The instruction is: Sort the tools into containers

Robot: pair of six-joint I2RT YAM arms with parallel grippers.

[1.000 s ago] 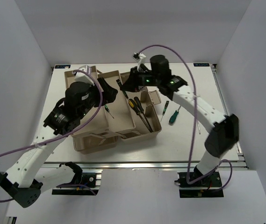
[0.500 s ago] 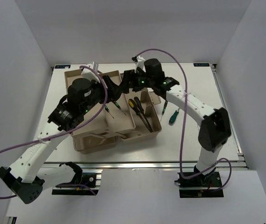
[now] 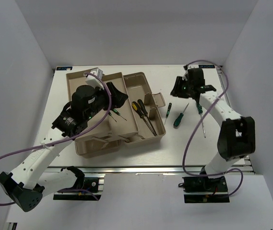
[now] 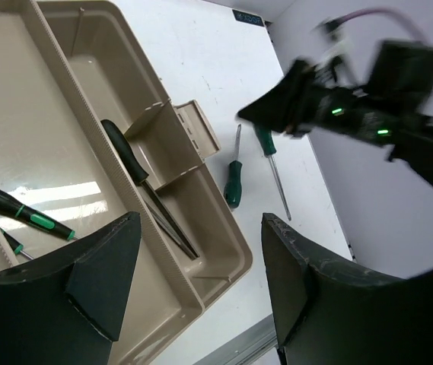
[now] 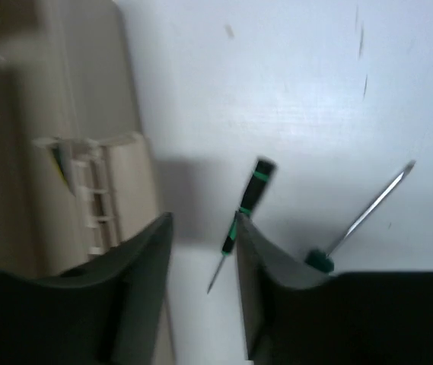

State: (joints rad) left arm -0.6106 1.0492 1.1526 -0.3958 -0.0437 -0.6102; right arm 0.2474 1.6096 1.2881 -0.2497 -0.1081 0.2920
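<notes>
The beige toolbox (image 3: 94,146) stands open at the centre left. Its right compartment (image 3: 159,135) holds a yellow-and-black screwdriver and a black-handled one. The middle tray (image 3: 129,128) holds two small green-and-black screwdrivers (image 3: 117,113), also in the left wrist view (image 4: 27,214). My left gripper (image 3: 118,98) is open and empty above that tray. On the table lie a small black-and-green screwdriver (image 3: 168,111), a green-handled screwdriver (image 3: 178,118) and a slim tool (image 3: 202,123). My right gripper (image 3: 175,91) hovers open and empty just behind the small screwdriver (image 5: 250,194).
The left tray (image 3: 74,82) of the toolbox lies at the back left. The right arm's purple cable (image 3: 194,139) hangs over the table by the slim tool. White walls enclose the table on the left, right and back.
My right gripper has swung from over the middle tray to the right, over the loose tools. A second small screwdriver now lies in the middle tray. My left gripper has shifted slightly.
</notes>
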